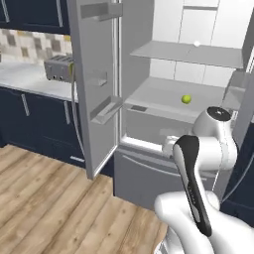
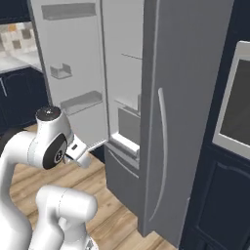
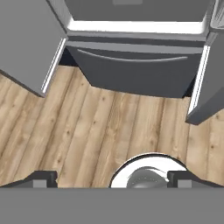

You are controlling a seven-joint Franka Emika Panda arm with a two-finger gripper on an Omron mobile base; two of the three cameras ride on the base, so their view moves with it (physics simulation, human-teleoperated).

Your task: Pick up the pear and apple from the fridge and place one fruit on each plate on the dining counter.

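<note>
Raise the gripper (image 3: 112, 177), jaws spread and empty, from facing the floor toward the pear (image 1: 186, 99) on the fridge (image 1: 149, 119) shelf.

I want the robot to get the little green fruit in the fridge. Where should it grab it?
Probably around the round middle of the pear, gripper coming in from the fridge's open front. It sits alone on a shelf, with another shelf overhead.
</note>
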